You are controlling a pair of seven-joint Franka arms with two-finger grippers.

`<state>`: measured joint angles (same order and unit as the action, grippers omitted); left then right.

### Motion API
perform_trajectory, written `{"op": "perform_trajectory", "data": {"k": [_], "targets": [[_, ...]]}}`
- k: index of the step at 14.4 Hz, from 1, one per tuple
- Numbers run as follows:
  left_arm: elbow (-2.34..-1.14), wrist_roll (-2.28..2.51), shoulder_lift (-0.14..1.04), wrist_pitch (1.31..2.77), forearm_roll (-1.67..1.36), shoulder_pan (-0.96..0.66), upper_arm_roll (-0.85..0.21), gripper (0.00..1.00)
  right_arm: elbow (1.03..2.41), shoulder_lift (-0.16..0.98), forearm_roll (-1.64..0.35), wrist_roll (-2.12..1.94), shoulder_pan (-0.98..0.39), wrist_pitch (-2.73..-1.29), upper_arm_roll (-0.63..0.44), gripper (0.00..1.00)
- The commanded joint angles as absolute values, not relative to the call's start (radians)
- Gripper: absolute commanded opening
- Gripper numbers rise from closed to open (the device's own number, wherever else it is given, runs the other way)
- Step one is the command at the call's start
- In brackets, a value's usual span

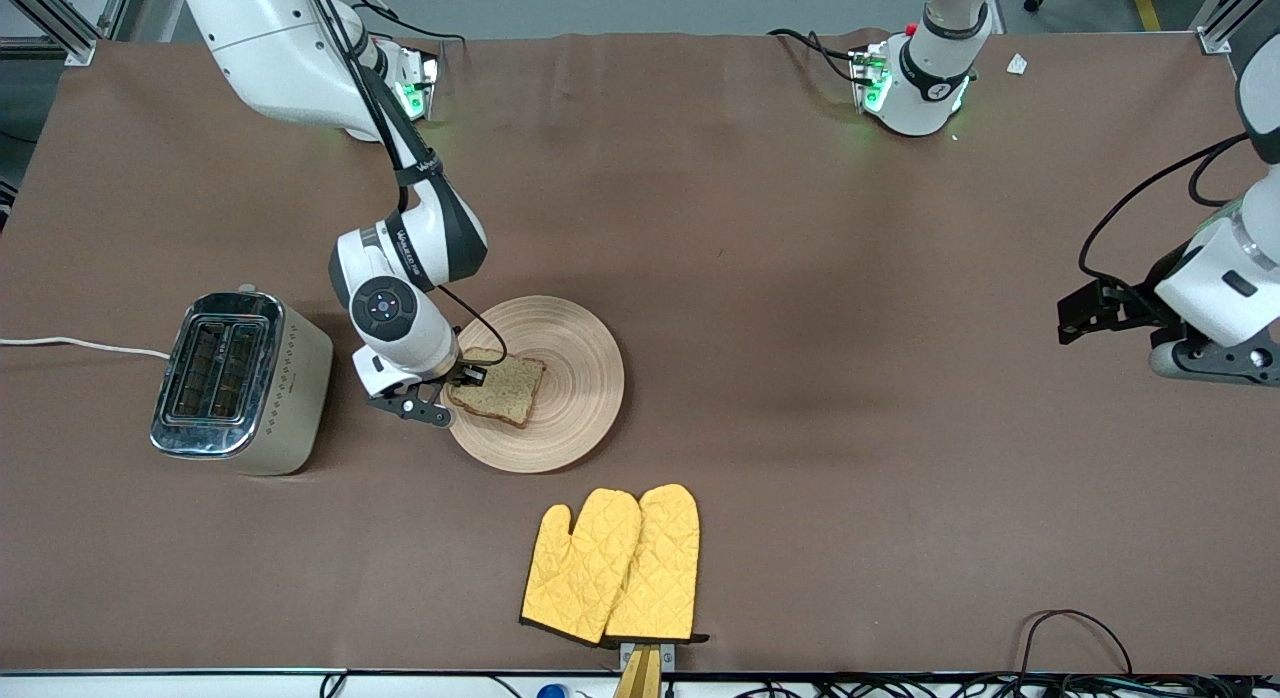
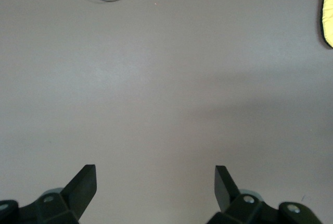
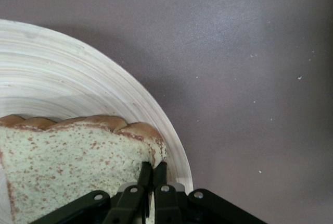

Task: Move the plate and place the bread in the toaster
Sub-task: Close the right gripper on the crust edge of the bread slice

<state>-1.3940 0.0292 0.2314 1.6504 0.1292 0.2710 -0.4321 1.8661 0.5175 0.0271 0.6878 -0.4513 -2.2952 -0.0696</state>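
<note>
Right claw [image 3: 152, 174] pinches the bread [image 1: 497, 387] on the plate [image 1: 575, 373], toaster [image 1: 240, 380] at the plate's nine o'clock; left claw [image 2: 155, 182] waits spread over bare tabletop [image 1: 850, 278].

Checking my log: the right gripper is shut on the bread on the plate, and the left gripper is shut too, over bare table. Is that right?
Not quite. The left gripper is open: the left wrist view shows its fingers wide apart over bare table. The rest holds: the right gripper is shut on the bread, which lies on the plate.

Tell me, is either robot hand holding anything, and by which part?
The right gripper pinches the bread by its crust edge, on the plate. The left gripper hangs open over bare table, holding nothing.
</note>
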Motion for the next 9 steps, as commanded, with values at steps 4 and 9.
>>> {"op": "perform_trajectory", "data": {"k": [4,9], "targets": [[-1.417,0.029,0.117,1.563,0.101,0.111,-0.235,1.00,1.738,0.451,0.029,0.704,-0.437,-2.057,-0.060,0.00],[-1.534,0.046,0.009,1.581,0.032,-0.041,-0.037,1.00,1.472,0.456,0.080,0.642,-0.437,-1.726,-0.063,0.00]]}}
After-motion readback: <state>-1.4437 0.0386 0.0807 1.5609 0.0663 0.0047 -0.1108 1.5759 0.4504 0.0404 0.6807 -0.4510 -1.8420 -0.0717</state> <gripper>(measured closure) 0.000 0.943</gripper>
